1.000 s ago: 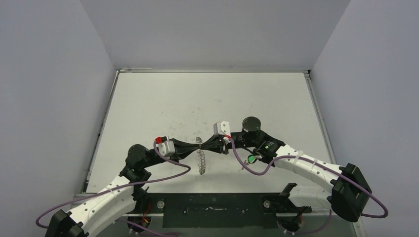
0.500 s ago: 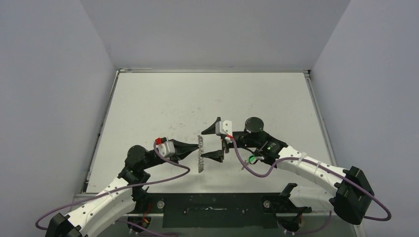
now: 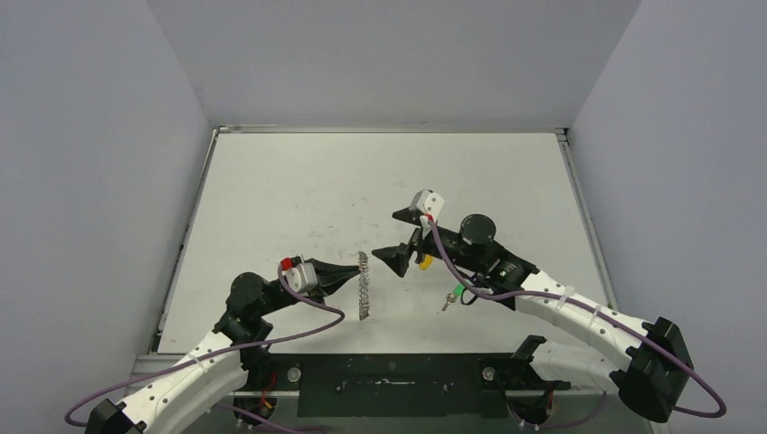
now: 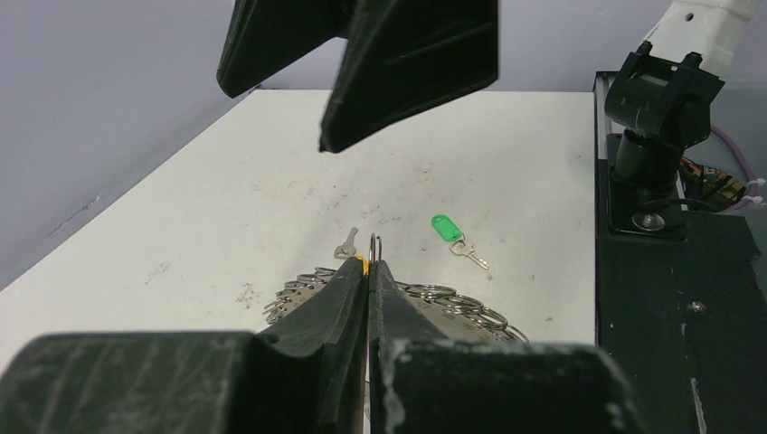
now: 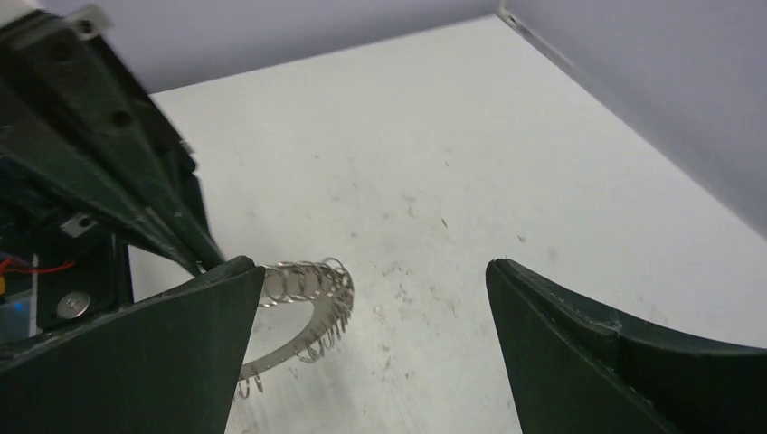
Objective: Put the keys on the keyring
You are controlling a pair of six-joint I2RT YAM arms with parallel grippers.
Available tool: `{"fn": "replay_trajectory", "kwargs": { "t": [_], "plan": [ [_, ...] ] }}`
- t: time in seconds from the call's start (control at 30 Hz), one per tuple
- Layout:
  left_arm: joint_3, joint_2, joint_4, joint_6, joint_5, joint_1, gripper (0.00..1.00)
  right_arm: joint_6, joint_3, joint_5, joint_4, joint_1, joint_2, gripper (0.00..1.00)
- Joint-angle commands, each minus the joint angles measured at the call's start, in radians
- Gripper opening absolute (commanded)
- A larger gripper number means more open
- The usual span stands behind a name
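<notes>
My left gripper (image 3: 351,272) (image 4: 369,265) is shut on a wire loop of the keyring (image 3: 364,286) (image 4: 440,302), holding the silver disc on edge well above the table. The keyring (image 5: 307,298) also shows in the right wrist view, by my left finger. Just right of it, my right gripper (image 3: 398,237) (image 5: 369,267) hangs wide open with nothing between its fingers. The yellow-headed key (image 3: 423,262) (image 4: 349,242) lies on the table below the right gripper. The green-headed key (image 3: 455,292) (image 4: 445,227) lies a little nearer, beside the right arm.
The white table (image 3: 298,190) carries scuff marks and is walled on three sides. A black mounting bar (image 3: 389,372) runs along the near edge between the arm bases. A purple cable (image 3: 317,325) loops from each wrist.
My right gripper has opened wide and drawn back to the right and away from the keyring. The yellow-headed key now shows on the table beneath it. The left gripper keeps its hold, shifted slightly nearer.
</notes>
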Motion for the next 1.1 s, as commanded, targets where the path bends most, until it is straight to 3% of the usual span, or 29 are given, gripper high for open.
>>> {"fn": "replay_trajectory", "kwargs": {
  "t": [0.0,0.17,0.4,0.57,0.7,0.83,0.97,1.07],
  "plan": [
    [-0.005,-0.021,0.040,-0.006,-0.041,-0.005,0.00,0.202,0.085,0.343,-0.158,-0.034,0.000,1.00],
    [-0.025,-0.041,0.029,-0.042,-0.087,-0.005,0.00,0.352,0.128,0.462,-0.366,-0.140,0.053,1.00],
    [-0.043,-0.064,0.012,-0.047,-0.123,-0.004,0.00,0.501,0.094,0.383,-0.585,-0.341,0.152,1.00],
    [-0.049,-0.059,0.012,-0.051,-0.133,-0.005,0.00,0.575,0.036,0.378,-0.704,-0.393,0.166,0.98],
    [-0.061,-0.049,0.030,-0.056,-0.142,-0.005,0.00,0.626,-0.025,0.342,-0.753,-0.388,0.145,0.88],
    [-0.071,-0.041,0.055,-0.064,-0.147,-0.006,0.00,0.660,-0.057,0.334,-0.794,-0.359,0.137,0.64],
    [-0.076,-0.039,0.064,-0.069,-0.147,-0.006,0.00,0.686,-0.069,0.369,-0.823,-0.316,0.139,0.61],
    [-0.082,-0.043,0.069,-0.072,-0.145,-0.006,0.00,0.704,-0.072,0.383,-0.825,-0.291,0.142,0.52]
  ]
}}
